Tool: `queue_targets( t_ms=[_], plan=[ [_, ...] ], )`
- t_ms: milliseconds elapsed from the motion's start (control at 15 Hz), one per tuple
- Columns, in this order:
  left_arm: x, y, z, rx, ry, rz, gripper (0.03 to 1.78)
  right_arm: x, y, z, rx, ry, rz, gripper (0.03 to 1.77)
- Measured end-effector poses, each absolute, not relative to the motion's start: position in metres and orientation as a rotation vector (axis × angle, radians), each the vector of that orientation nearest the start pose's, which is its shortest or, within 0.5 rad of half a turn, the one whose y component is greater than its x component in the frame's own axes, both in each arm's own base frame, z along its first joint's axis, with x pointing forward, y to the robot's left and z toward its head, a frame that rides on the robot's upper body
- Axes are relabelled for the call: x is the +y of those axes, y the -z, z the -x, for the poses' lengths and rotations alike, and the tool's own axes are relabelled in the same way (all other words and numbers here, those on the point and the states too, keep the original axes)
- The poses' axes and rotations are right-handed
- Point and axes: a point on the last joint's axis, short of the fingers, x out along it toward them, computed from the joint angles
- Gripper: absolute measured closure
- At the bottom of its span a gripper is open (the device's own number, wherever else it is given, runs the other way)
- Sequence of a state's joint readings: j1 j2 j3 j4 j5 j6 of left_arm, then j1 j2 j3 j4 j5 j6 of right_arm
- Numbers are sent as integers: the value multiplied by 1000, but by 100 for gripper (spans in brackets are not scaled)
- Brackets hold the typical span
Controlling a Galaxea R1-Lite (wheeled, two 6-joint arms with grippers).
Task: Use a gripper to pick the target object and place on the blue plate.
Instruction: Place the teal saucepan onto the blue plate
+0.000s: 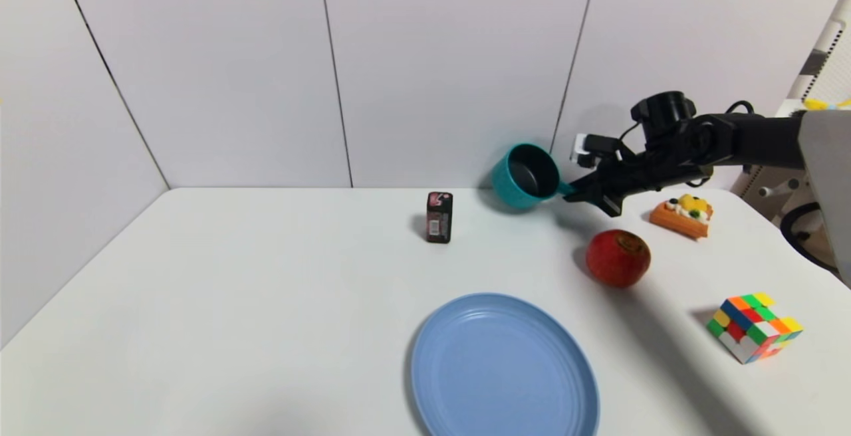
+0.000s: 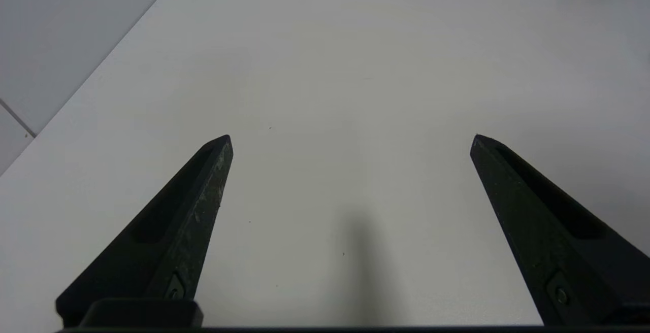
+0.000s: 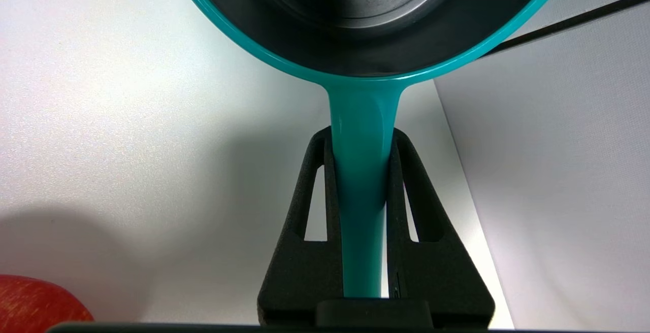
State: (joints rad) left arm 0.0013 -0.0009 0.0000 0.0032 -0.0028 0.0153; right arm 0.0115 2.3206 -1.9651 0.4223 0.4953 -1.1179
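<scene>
1. Teal saucepan at the table's far right, its handle pinched by the right gripper.
2. Left gripper parked, fingers wide.
3. Risk: the heavy bowl may swing in the thin grip, missing the blue plate nearby.

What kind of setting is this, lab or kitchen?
Likely a robot test bench, not a kitchen: a bare white table with plain white wall panels behind, holding unrelated props such as a puzzle cube and a toy waffle.

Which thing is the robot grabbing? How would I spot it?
Look to the far edge of the white table, by the wall. The right gripper is shut on the handle of a teal saucepan, tipped up. Nothing else is teal with a dark inside.
</scene>
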Motion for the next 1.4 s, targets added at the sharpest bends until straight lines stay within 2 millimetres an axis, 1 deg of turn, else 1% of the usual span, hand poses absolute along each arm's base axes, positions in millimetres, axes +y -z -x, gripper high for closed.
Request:
queue_targets(
  t_ms=[200,333,467,667,867,1000,1267,1400],
  plan=[
    [0,-75,23,2,2,-15,12,15,-166,-462,402,-835,851,153],
    [0,-75,23,2,2,-16,12,15,-176,-456,402,-830,839,153],
    [0,-75,23,3,2,-15,12,15,-188,-446,416,-833,823,153],
    [0,-75,23,2,2,-15,12,15,-208,-425,444,-862,799,153],
    [0,-75,23,2,2,-15,12,15,-226,-398,462,-891,774,153],
    [0,-75,23,3,2,-15,12,15,-234,-375,477,-898,760,153],
    [0,-75,23,2,2,-15,12,18,-244,-315,514,-925,738,153],
    [0,-75,23,2,2,-15,12,22,-241,-284,538,-954,728,153]
  ],
)
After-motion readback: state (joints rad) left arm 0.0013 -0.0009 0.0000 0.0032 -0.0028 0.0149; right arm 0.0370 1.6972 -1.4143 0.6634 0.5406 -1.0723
